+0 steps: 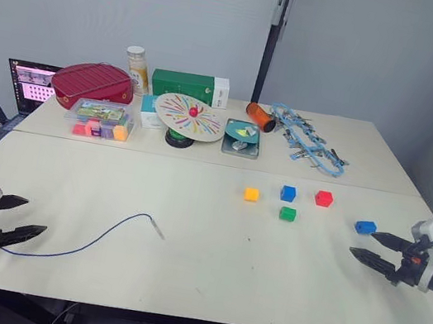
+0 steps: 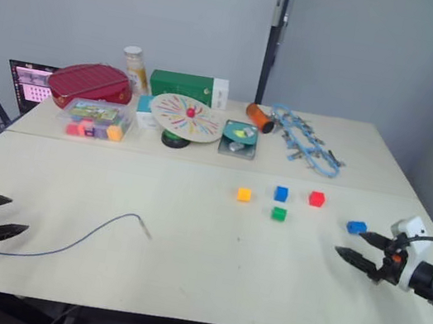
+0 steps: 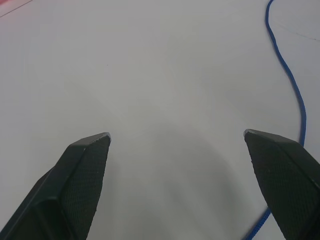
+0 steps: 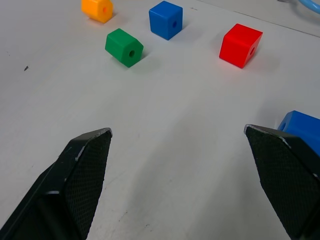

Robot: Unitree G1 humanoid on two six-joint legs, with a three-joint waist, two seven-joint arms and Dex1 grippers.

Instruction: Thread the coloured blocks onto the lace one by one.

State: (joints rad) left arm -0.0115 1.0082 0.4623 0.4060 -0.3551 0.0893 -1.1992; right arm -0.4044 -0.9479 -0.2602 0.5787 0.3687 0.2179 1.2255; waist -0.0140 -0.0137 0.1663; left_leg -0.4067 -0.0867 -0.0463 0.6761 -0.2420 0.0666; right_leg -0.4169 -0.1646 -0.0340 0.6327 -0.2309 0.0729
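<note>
Several coloured blocks lie loose right of the table's middle: an orange-yellow one [image 1: 252,194], a blue one [image 1: 287,193], a red one [image 1: 323,198], a green one [image 1: 287,214] and a second blue one [image 1: 365,227]. My right gripper [image 1: 372,246] hovers open at the right edge, just beside that second blue block [image 4: 301,126]. The dark-blue lace [image 1: 93,241] curves over the front left of the table, its pale tip [image 1: 157,227] pointing toward the middle. My left gripper [image 1: 24,219] is open at the lace's near end, with the cord [image 3: 290,85] passing its finger.
Along the far side stand a red case [image 1: 92,84], a clear tray of pink and orange pieces [image 1: 99,120], a bottle [image 1: 138,69], a green box [image 1: 188,86], a colourful disc toy [image 1: 190,117], a teal tin [image 1: 242,138] and a light-blue chain tangle [image 1: 308,140]. A laptop [image 1: 31,83] sits beyond the left edge.
</note>
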